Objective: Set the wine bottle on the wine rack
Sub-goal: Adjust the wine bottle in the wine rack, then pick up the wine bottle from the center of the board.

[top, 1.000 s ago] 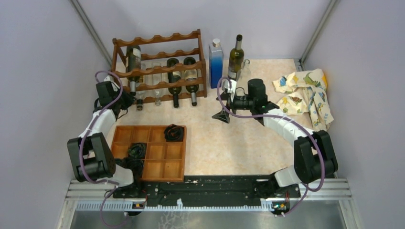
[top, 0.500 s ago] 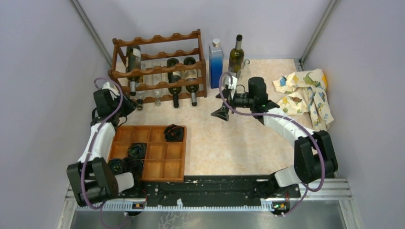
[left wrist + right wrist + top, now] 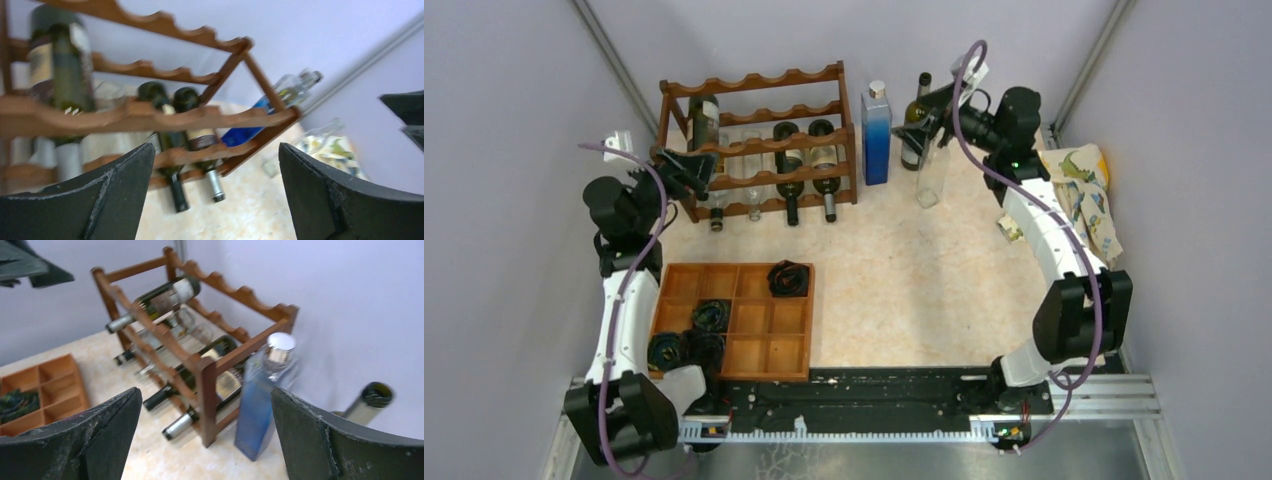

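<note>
The dark wooden wine rack (image 3: 754, 140) stands at the back left. One wine bottle (image 3: 704, 122) lies on its upper tier, and two more (image 3: 804, 165) lie lower down. My left gripper (image 3: 692, 172) hangs open just in front of the rack's left end, holding nothing. In the left wrist view, the rack (image 3: 150, 115) fills the gap between the open fingers (image 3: 115, 200). An upright green wine bottle (image 3: 915, 125) stands at the back. My right gripper (image 3: 931, 112) is open beside its neck. The right wrist view shows that bottle's mouth (image 3: 376, 395) outside the right finger.
A tall blue bottle (image 3: 876, 135) stands right of the rack, with a clear glass bottle (image 3: 932, 177) near it. A patterned cloth (image 3: 1079, 195) lies at the right wall. A wooden compartment tray (image 3: 764, 350) with black items sits front left.
The left gripper opened, rose and drew back. The right arm swung from mid-table to the upright bottle at the back.
</note>
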